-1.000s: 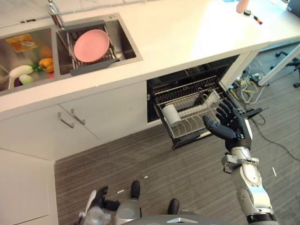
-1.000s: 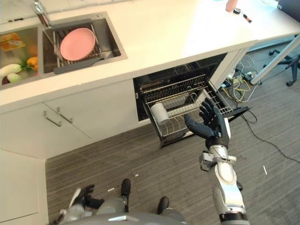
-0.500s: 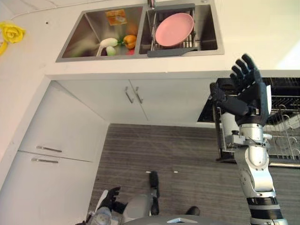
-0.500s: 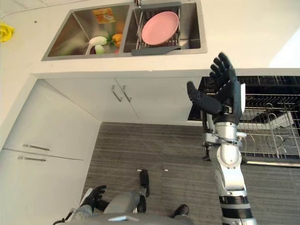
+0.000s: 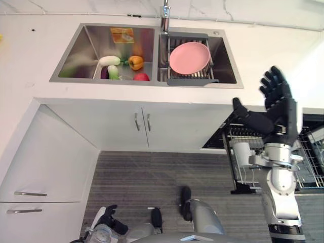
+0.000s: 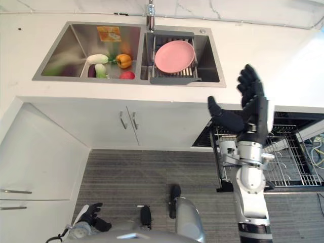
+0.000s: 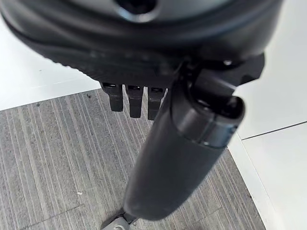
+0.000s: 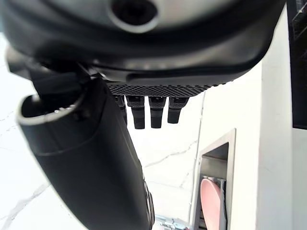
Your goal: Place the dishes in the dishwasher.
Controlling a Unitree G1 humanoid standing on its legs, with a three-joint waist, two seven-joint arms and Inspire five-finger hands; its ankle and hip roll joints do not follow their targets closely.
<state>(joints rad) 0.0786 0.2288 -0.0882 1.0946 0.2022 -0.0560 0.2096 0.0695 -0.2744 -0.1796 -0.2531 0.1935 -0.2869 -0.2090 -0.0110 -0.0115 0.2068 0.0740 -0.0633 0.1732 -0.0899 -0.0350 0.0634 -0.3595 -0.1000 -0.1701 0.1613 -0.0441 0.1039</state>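
Right hand raised open before the counter; pink plate lying in the sink rack.

Nearest, the left hand (image 5: 106, 218) is seen low by the floor, fingers relaxed and holding nothing; in its wrist view grey floor and white cabinet fronts are seen past them. The right hand (image 5: 271, 109) is held upright on a raised forearm, fingers straight and spread, thumb out, nothing grasped. Behind it the dishwasher rack (image 5: 242, 147) is pulled out, a white cup (image 5: 242, 153) lying in it. Farther off, the pink plate (image 5: 190, 57) rests in the wire rack (image 5: 188, 76) of the sink's right basin (image 5: 225, 66); vegetables (image 5: 121, 67) lie in the left basin. The plate's edge is also caught in the right wrist view.
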